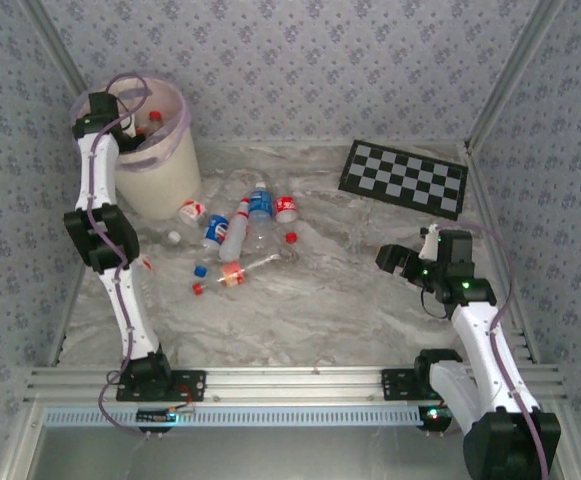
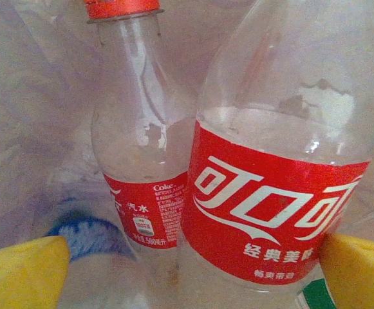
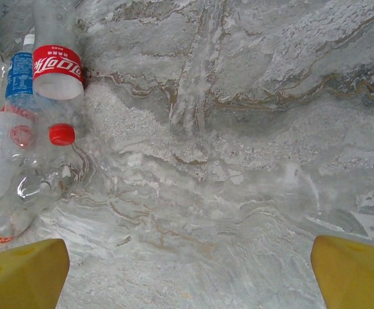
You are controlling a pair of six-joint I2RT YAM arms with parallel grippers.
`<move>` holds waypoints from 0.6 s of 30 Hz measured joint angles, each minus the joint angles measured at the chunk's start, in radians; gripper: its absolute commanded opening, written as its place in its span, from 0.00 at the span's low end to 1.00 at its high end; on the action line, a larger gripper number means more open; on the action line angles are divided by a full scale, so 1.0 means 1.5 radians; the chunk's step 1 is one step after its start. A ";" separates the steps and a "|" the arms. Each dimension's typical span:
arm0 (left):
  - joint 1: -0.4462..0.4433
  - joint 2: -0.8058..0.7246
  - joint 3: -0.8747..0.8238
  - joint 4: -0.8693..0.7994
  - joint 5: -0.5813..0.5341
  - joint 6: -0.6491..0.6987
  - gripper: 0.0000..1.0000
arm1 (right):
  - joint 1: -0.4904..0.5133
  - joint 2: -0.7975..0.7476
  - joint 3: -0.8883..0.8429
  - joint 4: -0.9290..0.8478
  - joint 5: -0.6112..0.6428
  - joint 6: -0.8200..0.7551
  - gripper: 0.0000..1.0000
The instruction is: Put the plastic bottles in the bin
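We find the left gripper point(image 2: 187, 275) spread above two bottles point(image 2: 273, 193) inside the bin point(image 1: 165, 185). The right gripper point(image 3: 188, 273) hangs spread over the table point(image 3: 238, 167).

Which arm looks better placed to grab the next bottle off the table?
Probably the right. The right claw hangs open over the table, the loose bottles lying just to its left. The left claw is up over the bin, above bottles already inside.
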 measured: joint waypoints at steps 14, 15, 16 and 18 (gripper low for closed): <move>-0.016 -0.020 0.121 -0.084 0.034 0.016 1.00 | 0.041 0.029 0.006 -0.004 0.002 -0.016 0.99; -0.016 -0.027 0.121 -0.084 0.034 0.018 1.00 | 0.045 0.031 0.008 -0.007 0.003 -0.019 0.99; -0.014 -0.038 0.121 -0.084 0.034 0.022 1.00 | 0.052 0.035 0.012 -0.008 0.004 -0.024 0.99; -0.012 -0.060 0.121 -0.083 0.034 0.025 1.00 | 0.069 0.044 0.019 -0.009 0.005 -0.031 0.99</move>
